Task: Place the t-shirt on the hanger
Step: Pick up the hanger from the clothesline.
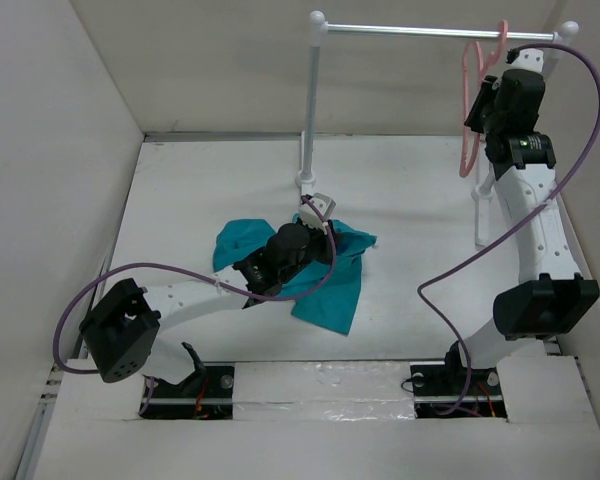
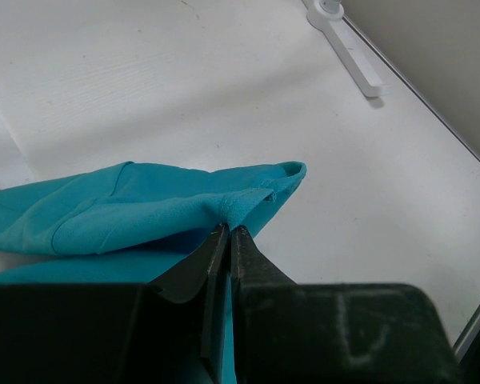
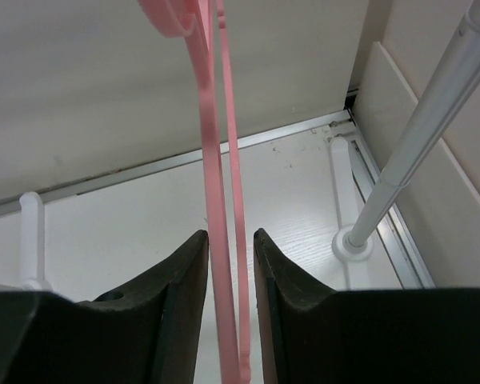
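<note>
The teal-blue t-shirt [image 1: 335,290] lies crumpled on the table in the middle, partly under my left arm. My left gripper [image 1: 317,213] is shut on a fold of its edge; in the left wrist view the jaws [image 2: 229,230] pinch the cloth [image 2: 128,204] well above the table. The salmon-pink hanger [image 1: 469,100] hangs from the silver rail at the back right. My right gripper [image 1: 478,112] is up beside it. In the right wrist view its jaws [image 3: 230,236] stand narrowly open around the hanger's two thin bars [image 3: 216,160], the left bar touching the left finger.
The silver rail [image 1: 430,30] runs across the back on two white posts, with feet on the table at the middle [image 1: 305,180] and right [image 1: 480,225]. White walls enclose the table on three sides. The right post [image 3: 432,120] stands close beside my right gripper.
</note>
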You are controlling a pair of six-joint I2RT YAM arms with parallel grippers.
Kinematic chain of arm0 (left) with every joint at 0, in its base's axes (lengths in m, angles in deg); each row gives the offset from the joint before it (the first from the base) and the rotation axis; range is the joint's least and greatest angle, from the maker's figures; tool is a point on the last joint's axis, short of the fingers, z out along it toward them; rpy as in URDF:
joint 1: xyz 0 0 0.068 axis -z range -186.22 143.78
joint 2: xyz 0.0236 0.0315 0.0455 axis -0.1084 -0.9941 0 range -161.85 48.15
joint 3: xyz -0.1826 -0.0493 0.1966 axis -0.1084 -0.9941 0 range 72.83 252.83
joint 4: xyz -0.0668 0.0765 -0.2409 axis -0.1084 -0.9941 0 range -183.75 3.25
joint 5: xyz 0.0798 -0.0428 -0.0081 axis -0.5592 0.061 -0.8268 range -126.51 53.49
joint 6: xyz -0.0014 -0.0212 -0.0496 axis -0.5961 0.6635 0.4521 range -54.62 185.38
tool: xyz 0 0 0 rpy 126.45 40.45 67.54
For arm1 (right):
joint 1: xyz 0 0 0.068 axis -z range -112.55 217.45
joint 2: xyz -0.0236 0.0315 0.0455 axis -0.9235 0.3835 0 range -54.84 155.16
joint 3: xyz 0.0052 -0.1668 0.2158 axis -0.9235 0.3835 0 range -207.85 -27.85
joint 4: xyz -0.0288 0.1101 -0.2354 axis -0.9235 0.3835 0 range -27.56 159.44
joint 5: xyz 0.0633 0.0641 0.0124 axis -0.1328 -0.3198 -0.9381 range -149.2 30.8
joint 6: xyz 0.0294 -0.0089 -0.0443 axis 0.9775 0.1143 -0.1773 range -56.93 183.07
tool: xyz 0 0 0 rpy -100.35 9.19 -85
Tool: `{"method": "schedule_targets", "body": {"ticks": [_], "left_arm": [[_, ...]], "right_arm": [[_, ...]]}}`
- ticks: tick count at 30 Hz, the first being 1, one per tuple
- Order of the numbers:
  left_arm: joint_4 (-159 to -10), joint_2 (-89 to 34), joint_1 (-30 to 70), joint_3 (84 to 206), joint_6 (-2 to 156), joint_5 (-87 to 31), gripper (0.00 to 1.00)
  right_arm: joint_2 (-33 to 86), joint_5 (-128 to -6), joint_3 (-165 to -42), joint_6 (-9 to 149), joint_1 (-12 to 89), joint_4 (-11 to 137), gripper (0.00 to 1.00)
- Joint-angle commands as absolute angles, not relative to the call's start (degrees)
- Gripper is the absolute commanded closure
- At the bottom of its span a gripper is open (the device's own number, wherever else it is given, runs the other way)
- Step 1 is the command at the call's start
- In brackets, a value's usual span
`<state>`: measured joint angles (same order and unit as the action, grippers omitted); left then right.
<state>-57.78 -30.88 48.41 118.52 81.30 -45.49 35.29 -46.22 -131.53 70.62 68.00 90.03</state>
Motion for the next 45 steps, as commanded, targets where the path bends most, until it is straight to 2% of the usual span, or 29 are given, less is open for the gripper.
{"method": "schedule_targets", "body": {"ticks": [1, 5, 6, 8, 9, 10, 17, 29, 35, 42, 45], "left_arm": [[-54.4, -29.7, 48.4, 118.4, 80.9, -44.7, 1.0], [-54.4, -29.7, 48.4, 118.4, 80.9, -44.6, 1.0], [-54.4, -29.6, 48.4, 118.4, 80.9, -44.6, 1.0], [-54.3, -29.6, 48.4, 118.4, 80.9, -44.5, 1.0], [-54.3, -29.5, 48.4, 118.4, 80.9, -44.5, 1.0], [-54.2, -29.5, 48.4, 118.4, 80.9, -44.3, 1.0], [-54.3, -29.3, 48.4, 118.4, 80.9, -44.5, 1.0], [-54.8, -29.8, 48.4, 118.6, 80.9, -45.2, 1.0], [-55.0, -30.9, 48.4, 119.0, 80.7, -46.5, 1.0], [-55.0, -32.1, 47.7, 119.6, 81.3, -46.2, 1.0], [-55.5, -31.9, 47.7, 120.2, 81.4, -46.8, 1.0]], "right_arm": [[33.8, -44.3, -130.4, 70.1, 67.4, 86.1, 0.67], [33.8, -42.9, -130.3, 69.8, 66.8, 86.2, 0.71], [33.6, -42.6, -130.3, 69.8, 66.3, 86.3, 0.83], [33.0, -41.7, -130.2, 69.8, 66.3, 85.5, 0.91], [32.7, -41.3, -130.0, 69.7, 65.8, 85.1, 0.99], [32.1, -40.9, -130.1, 69.3, 65.3, 84.6, 1.0], [28.0, -39.9, -129.3, 65.7, 64.0, 78.4, 1.0], [16.3, -43.7, -109.9, 67.5, 61.6, 66.3, 1.0], [9.8, -45.3, -104.2, 67.7, 58.8, 63.1, 1.0], [3.7, -46.3, -97.7, 70.0, 55.6, 63.8, 1.0], [-1.3, -47.9, -91.0, 73.3, 53.2, 64.7, 1.0]]}}
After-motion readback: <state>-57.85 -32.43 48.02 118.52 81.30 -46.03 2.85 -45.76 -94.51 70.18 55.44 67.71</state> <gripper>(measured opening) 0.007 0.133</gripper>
